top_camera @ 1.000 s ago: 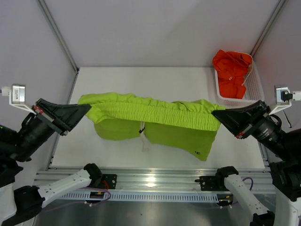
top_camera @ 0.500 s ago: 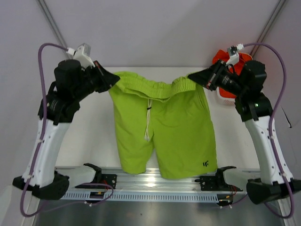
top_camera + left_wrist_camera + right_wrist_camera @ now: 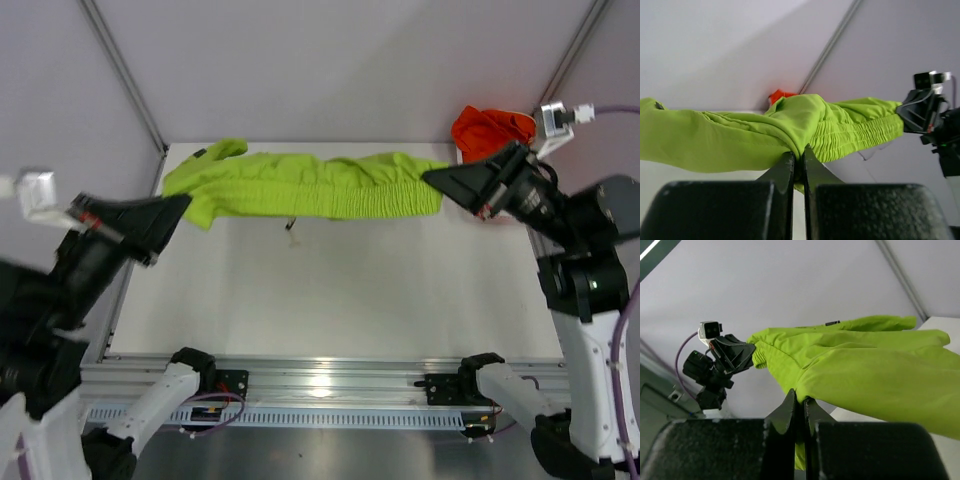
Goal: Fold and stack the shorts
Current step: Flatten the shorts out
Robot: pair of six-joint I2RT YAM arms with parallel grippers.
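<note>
The soft lime green shorts (image 3: 300, 185) are pulled out long, like a band, between the two arms. They hang in the air over the far part of the flat white table (image 3: 330, 300), and go from the left side almost to the right side.

The left gripper (image 3: 797, 156) has its two black fingers squeezed tight on the green cloth near the left end of the shorts. A floppy bit of green cloth pokes out past it, toward the far left corner. The right gripper (image 3: 801, 401) is squeezed tight too, and it pinches the cloth at the right end. Nothing else is in either one.

The crinkly stretchy waist part runs along the near edge of the shorts, mostly on the right half. A thin little string (image 3: 291, 224) dangles down from the middle.

The bright orange-red shorts (image 3: 490, 130) sit in a bunched heap at the far right corner, just behind the right arm. They do not touch the green pair.

A shiny metal rail (image 3: 320, 375) runs along the near edge of the table
</note>
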